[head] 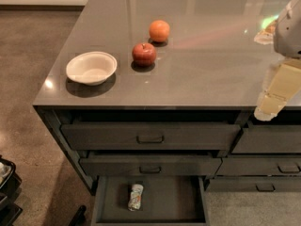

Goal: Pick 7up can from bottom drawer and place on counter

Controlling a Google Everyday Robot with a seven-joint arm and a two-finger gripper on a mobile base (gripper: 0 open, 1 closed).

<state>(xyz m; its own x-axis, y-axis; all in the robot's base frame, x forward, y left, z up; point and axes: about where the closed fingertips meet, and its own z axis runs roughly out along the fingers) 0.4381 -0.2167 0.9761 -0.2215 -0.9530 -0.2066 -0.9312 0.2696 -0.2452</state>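
Note:
The 7up can lies on its side inside the open bottom drawer, left of the drawer's middle. The drawer is pulled out below two handled drawers. The counter is a glossy dark grey top above the drawers. My gripper hangs at the far right, over the counter's front edge, high above and well right of the can. It holds nothing that I can see. The arm rises behind it at the right edge of the view.
A white bowl, a red apple and an orange sit on the counter's left half. A second stack of drawers is on the right. A black object stands on the floor at lower left.

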